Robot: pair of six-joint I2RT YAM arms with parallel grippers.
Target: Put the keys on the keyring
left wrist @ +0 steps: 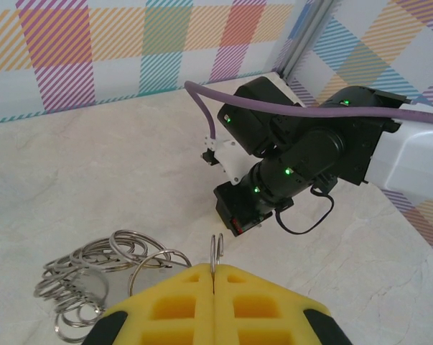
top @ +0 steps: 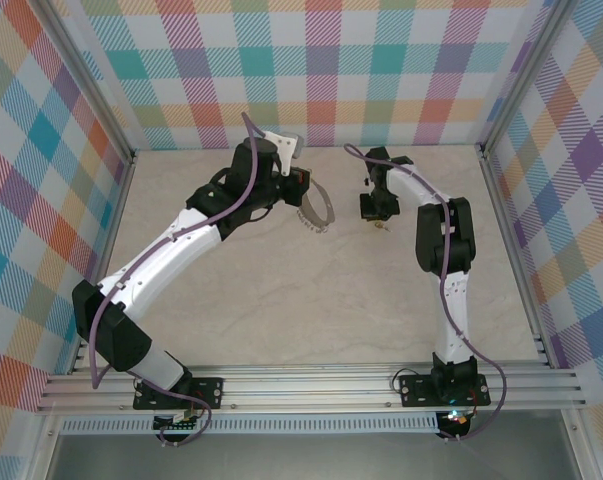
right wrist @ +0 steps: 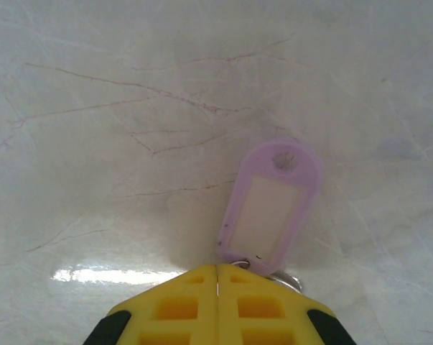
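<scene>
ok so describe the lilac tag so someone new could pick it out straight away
On the pale marble-look table, find the right claw, yellow and shut; the lilac tag sticks out from its tips. Unlike the silvery rings bunched at the left claw, it is a flat plastic oblong with a pale label window and a hole in its rounded far end.
</scene>
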